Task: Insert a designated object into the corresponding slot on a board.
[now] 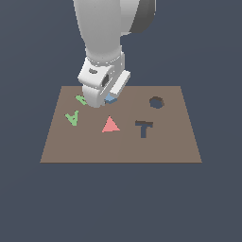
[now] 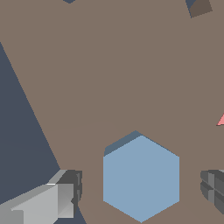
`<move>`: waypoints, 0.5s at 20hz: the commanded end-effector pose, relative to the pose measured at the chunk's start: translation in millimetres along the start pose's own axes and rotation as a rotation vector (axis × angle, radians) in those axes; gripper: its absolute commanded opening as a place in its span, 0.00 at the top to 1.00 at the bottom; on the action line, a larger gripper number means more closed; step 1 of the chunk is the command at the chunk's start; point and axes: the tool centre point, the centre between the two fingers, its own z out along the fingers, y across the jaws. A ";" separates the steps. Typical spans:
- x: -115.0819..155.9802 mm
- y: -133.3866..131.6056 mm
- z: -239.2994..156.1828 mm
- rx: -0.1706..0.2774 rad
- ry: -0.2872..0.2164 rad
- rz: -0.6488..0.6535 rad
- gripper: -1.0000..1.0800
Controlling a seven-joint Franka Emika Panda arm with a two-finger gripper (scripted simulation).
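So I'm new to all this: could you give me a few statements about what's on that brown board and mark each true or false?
1. The blue block is hexagonal. True.
2. The gripper is clamped on it. False: its fingers stand apart from the block, open.
3. The block already sits in the round hole. False: the hole is empty.
4. A red triangle lies on the board. True.
5. The T-shaped cutout is green. False: dark.

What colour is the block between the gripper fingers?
Light blue; the hexagonal block shows best in the wrist view.
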 end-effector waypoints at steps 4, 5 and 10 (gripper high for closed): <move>0.5 0.1 -0.2 0.000 0.000 0.003 0.04; 0.6 0.1 0.8 0.000 0.000 0.003 0.04; 0.6 -0.1 14.1 0.000 0.000 0.004 0.04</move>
